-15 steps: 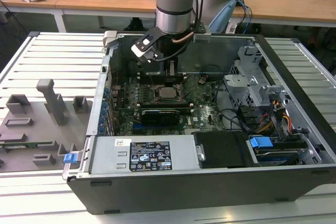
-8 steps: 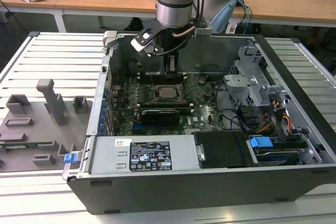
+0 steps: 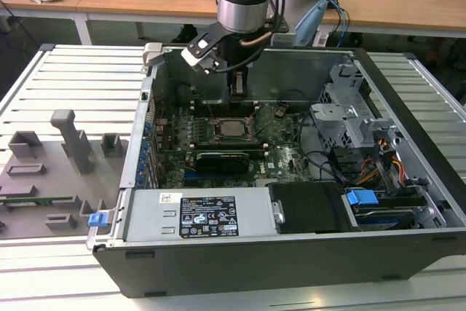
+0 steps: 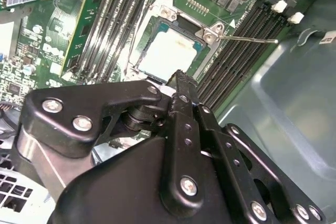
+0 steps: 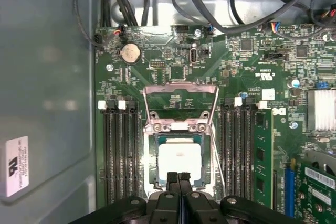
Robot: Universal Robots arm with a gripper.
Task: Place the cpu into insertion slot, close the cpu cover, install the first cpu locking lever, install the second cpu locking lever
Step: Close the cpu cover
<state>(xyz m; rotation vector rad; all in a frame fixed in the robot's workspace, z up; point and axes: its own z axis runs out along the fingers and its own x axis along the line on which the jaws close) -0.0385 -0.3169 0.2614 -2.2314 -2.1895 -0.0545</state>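
Note:
The cpu lies flat in the insertion slot on the green motherboard, its silver top facing up; in the exterior view the cpu sits mid-board. The cpu cover stands swung open beyond the slot, and the board shows through its cut-out. A thin wire locking lever runs unlatched along one side of the slot, and the same lever sticks out sideways in the second wrist view. My gripper hangs just above the cpu's edge, shut, with nothing between its black fingers.
The open computer case walls in the motherboard. Black memory slots flank the socket on both sides. A long black card, a power supply, cables and a drive cage fill the exterior view's middle and right. Grey fixtures stand outside on the left.

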